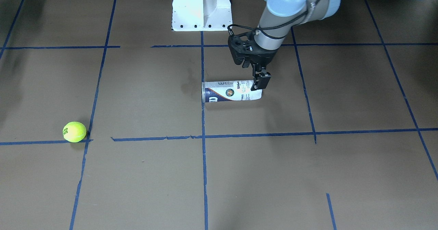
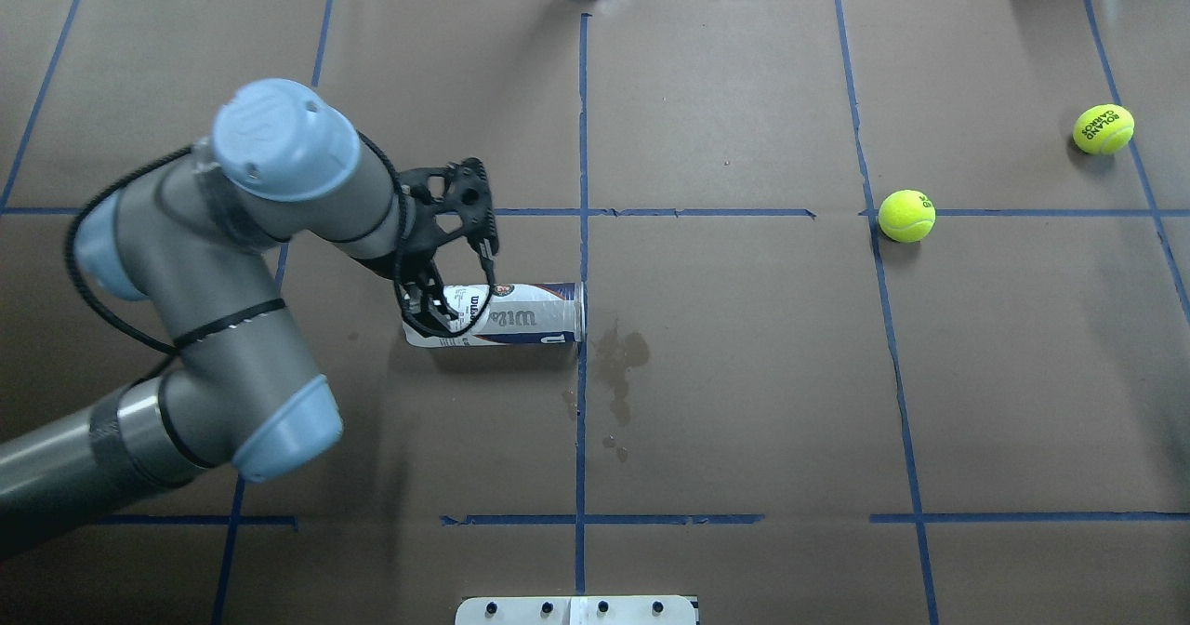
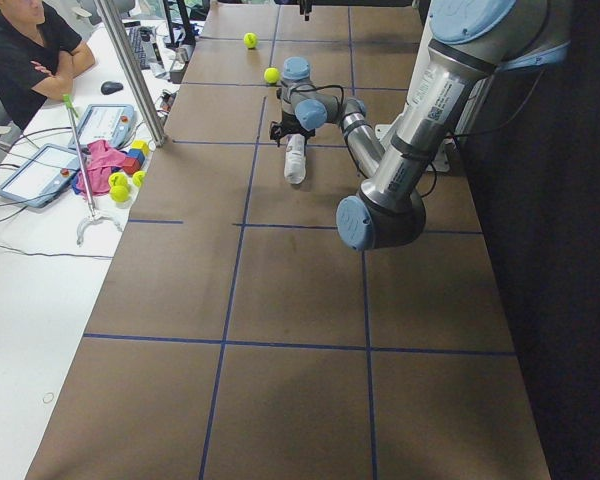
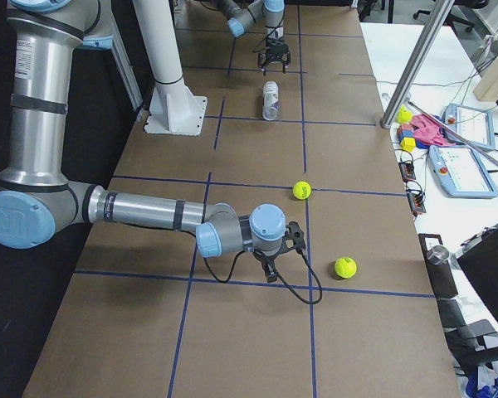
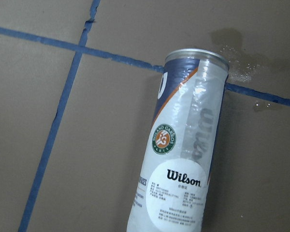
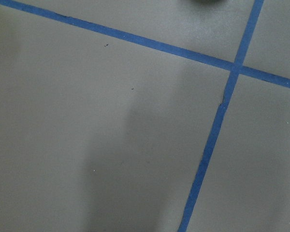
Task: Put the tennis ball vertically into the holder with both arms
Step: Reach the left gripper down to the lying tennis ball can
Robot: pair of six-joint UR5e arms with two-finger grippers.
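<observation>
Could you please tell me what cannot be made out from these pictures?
The right gripper: it shows mostly in the exterior right view, partly hidden by its own wrist, so open or shut is unclear.
The holder: its closed end is partly covered by the left gripper overhead and cut off by the bottom edge of the left wrist view.
The ball: its lettering is partly turned away in the front view.

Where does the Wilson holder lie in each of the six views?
Front-facing: holder centre.
Overhead: holder left of centre.
Exterior left: holder top centre.
Exterior right: holder top centre.
Left wrist: holder fills centre.
Right wrist: not in it.
Shared: dark stain by its mouth.
</observation>
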